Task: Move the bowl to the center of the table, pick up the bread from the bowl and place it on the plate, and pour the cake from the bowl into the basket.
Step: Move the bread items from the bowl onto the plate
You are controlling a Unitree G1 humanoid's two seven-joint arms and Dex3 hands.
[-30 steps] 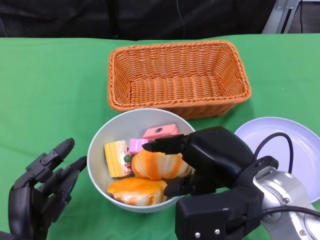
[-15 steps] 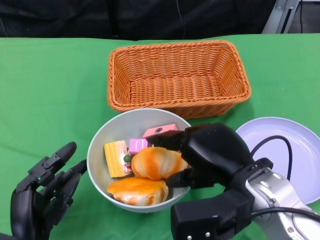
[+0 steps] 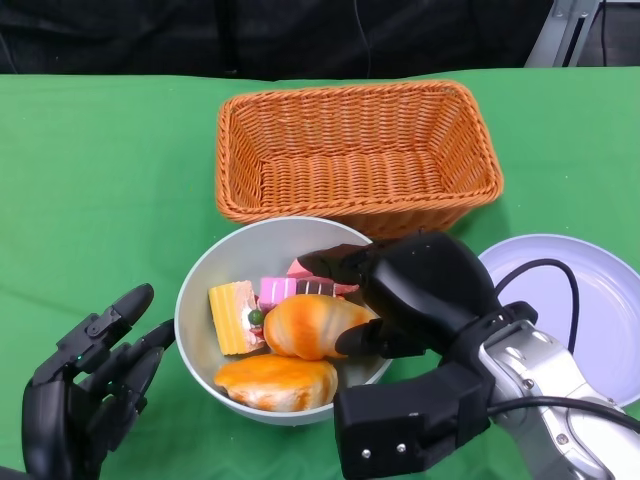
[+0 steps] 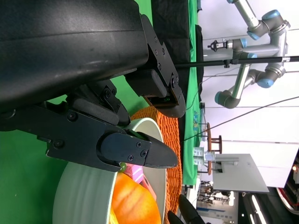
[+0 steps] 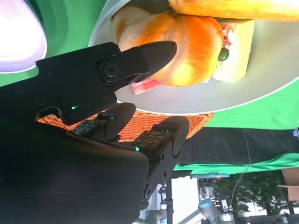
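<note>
Bread (image 3: 312, 326) slightly hidden by right hand (image 3: 415, 290)

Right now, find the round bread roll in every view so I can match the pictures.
Head view: the round bread roll lies in the grey bowl, with the right hand reaching over it.
Right wrist view: it fills the upper middle, just past a black fingertip.
Left wrist view: only an orange slice shows at the bottom edge.
Shared landmark: the orange wicker basket beyond the bowl.
</note>
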